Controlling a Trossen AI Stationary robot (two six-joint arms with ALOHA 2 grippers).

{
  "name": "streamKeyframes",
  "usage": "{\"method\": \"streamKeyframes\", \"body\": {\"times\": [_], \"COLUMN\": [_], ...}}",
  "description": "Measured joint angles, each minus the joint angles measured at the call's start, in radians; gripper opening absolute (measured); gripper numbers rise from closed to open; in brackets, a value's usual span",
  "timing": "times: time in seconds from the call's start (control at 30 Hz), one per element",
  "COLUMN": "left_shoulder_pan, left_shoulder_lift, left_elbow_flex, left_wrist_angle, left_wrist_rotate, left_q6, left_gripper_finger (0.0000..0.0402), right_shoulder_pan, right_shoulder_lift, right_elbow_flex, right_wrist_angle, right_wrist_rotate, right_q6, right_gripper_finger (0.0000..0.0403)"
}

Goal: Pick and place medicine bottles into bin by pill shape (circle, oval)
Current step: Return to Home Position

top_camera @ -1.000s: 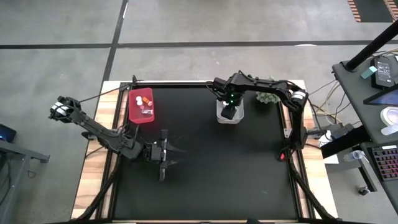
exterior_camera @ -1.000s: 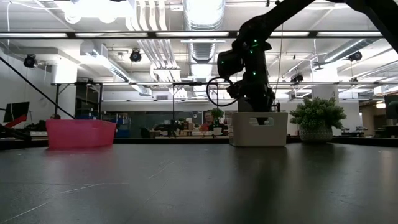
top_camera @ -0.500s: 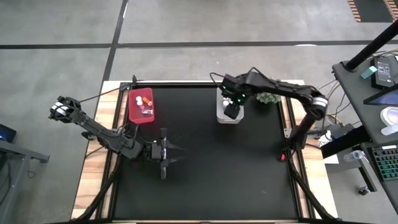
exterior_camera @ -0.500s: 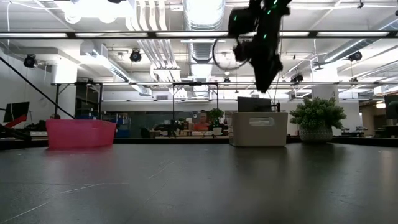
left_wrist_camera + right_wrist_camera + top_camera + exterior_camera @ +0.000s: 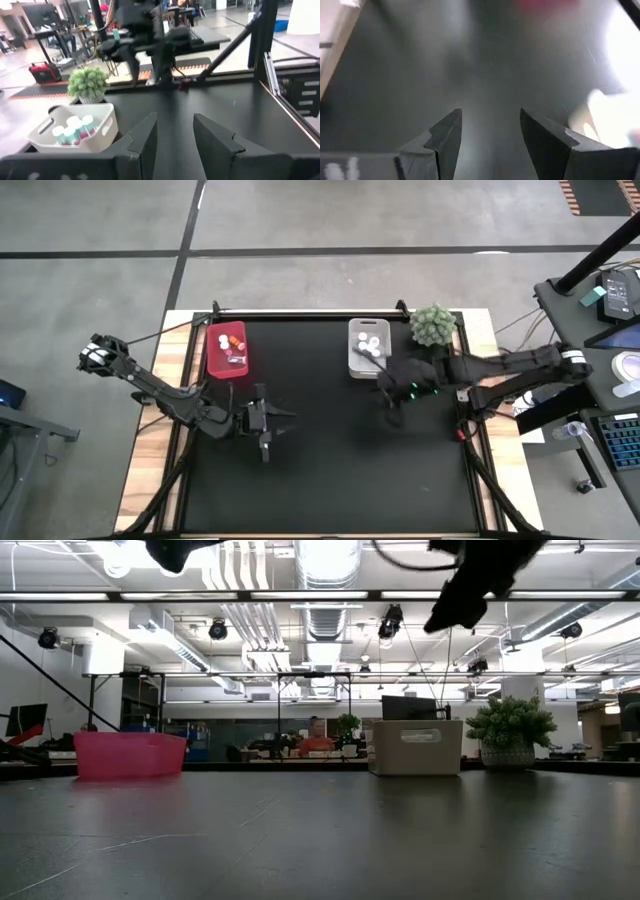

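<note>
Table point(image 5: 330, 480), binned bottles point(image 5: 370, 345) near right claw point(image 5: 490, 114)

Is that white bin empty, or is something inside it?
Not empty. From above, the white bin holds several white-capped bottles; the left wrist view shows them too.

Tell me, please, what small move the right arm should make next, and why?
Probably draw the right gripper back toward its base: it is open, empty, near the white bin, and all bottles in view lie in it or the red bin.
</note>
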Motion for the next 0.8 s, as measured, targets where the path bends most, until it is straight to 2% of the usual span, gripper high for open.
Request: {"method": "streamKeyframes", "body": {"times": [0.13, 0.23, 0.33, 0.47, 0.6, 0.8], "left_shoulder_pan": [-0.002, -0.002, 0.001, 0.004, 0.018, 0.094], "left_shoulder_lift": [0.010, -0.021, -0.105, -0.228, -0.366, -0.598], "left_elbow_flex": [-0.014, -0.014, -0.014, -0.034, -0.112, -0.225], "left_wrist_angle": [-0.007, -0.038, -0.153, -0.262, -0.253, -0.254], "left_wrist_rotate": [0.003, 0.044, 0.135, 0.137, 0.143, 0.142], "left_q6": [0.010, 0.031, 0.028, 0.030, 0.057, 0.061], "left_gripper_finger": [0.0111, 0.0111, 0.0111, 0.0111, 0.0111, 0.0111], "right_shoulder_pan": [0.086, 0.110, 0.108, 0.106, 0.098, 0.006], "right_shoulder_lift": [-0.096, -0.154, -0.209, -0.289, -0.378, -0.537], "right_elbow_flex": [-0.192, -0.302, -0.389, -0.480, -0.530, -0.561], "right_wrist_angle": [0.332, 0.496, 0.572, 0.656, 0.725, 0.749], "right_wrist_rotate": [-0.001, -0.001, 0.001, 0.002, 0.000, -0.005], "right_q6": [-0.129, -0.214, -0.271, -0.340, -0.438, -0.505], "right_gripper_finger": [0.0192, 0.0192, 0.0192, 0.0192, 0.0192, 0.0191]}}
